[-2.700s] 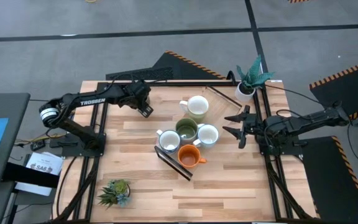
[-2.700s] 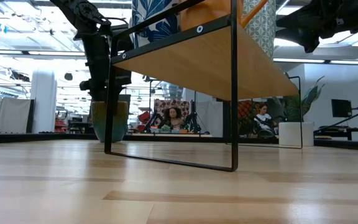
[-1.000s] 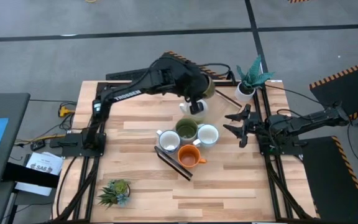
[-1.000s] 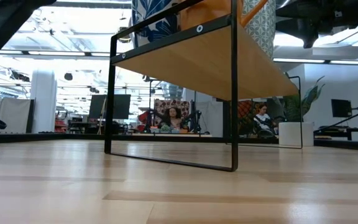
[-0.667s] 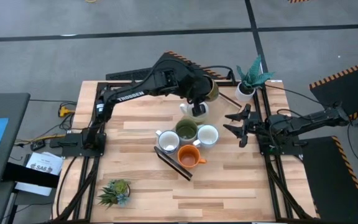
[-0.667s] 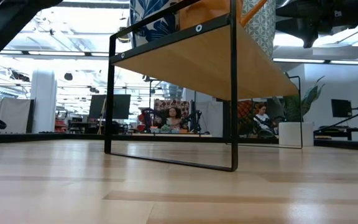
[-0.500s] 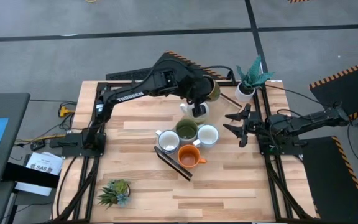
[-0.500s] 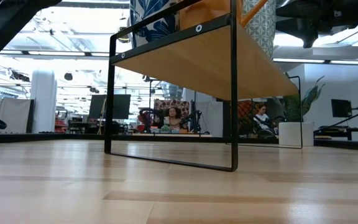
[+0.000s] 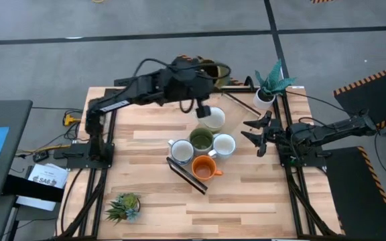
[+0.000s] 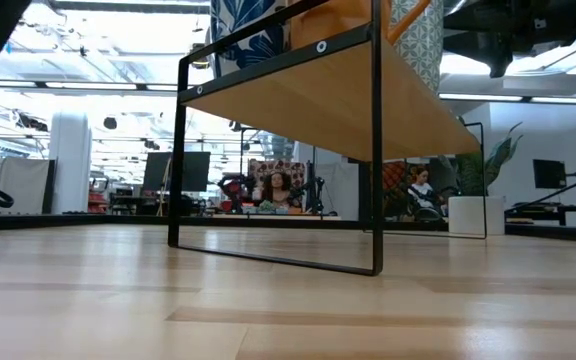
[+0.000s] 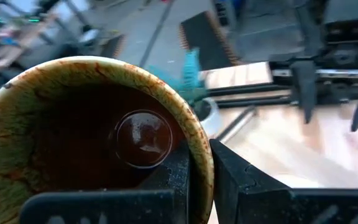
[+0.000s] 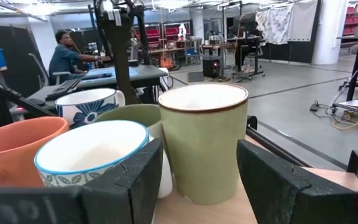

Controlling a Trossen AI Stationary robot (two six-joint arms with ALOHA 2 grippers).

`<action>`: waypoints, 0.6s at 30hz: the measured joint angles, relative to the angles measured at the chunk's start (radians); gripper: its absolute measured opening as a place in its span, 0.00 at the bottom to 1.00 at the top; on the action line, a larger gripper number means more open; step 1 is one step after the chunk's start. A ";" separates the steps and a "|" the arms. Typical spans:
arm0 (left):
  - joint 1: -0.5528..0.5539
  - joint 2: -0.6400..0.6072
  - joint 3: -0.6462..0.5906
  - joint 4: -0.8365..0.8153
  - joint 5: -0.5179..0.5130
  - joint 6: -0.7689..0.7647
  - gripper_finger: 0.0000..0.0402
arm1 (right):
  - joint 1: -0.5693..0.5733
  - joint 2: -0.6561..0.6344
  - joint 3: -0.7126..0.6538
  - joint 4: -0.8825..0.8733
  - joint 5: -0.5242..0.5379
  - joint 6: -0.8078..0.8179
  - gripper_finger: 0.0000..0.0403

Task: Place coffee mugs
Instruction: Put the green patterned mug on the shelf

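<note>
Wooden slatted tabletop [image 9: 146, 194]: five ceramic mugs [image 9: 201, 140] clustered; my left gripper [image 9: 203, 73] pinches one brown glazed mug [image 11: 92, 130]; my right gripper [image 9: 254, 134] spread.

The counter [image 9: 153, 181] is lit evenly from above, with only soft, small shadows. From low down, bright ceiling lights [image 10: 118, 35] glow white and wash out the room. The brown mug [image 11: 92, 124] close to the left wrist camera looks blurry and shiny inside. The near mugs [image 12: 204, 140] look sharp.
</note>
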 joint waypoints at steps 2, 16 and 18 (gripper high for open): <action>-0.024 -0.046 0.000 -0.034 -0.057 -0.003 0.04 | 0.000 0.000 0.000 -0.002 0.000 0.000 0.57; -0.590 -0.217 -0.011 -0.199 -0.090 -0.207 0.04 | 0.000 0.000 0.000 0.001 0.003 0.004 0.57; -0.668 -0.186 -0.034 -0.144 -0.103 -0.187 0.04 | 0.000 0.000 0.000 0.005 0.003 0.007 0.57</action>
